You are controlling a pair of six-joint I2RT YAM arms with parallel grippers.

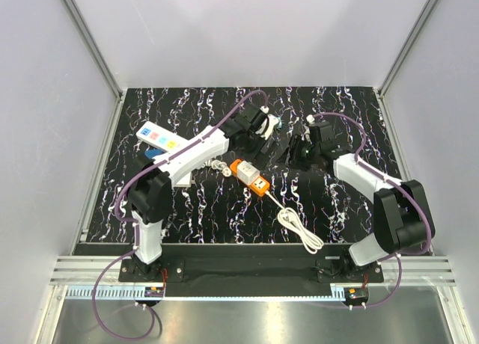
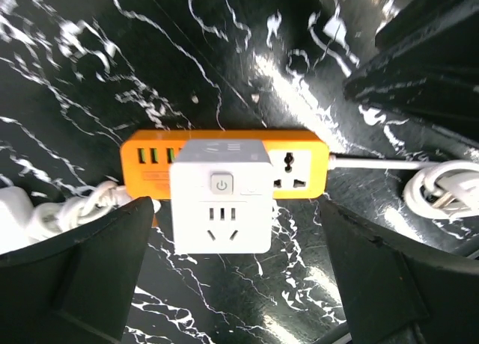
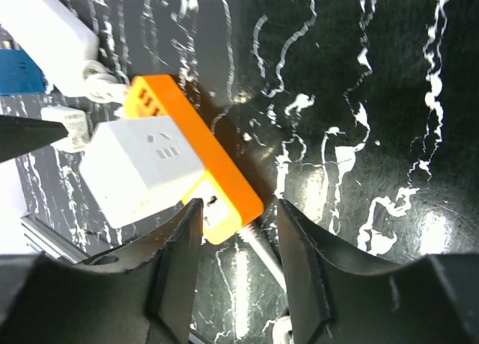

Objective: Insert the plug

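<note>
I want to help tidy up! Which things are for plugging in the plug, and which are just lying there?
For the job:
plug
orange power strip under it

Just lying about:
white strip with coloured buttons
blue block beside that strip

White cube plug (image 2: 221,197) sits upright on the orange power strip (image 2: 318,164), approx. mid-length. The strip's USB end shows on one side & one open socket on the other. The face seen by the left wrist cam has a grey power button w/ socket slots below. The cube overhangs the strip's long edge. Can't tell if the pins are fully seated.
</note>
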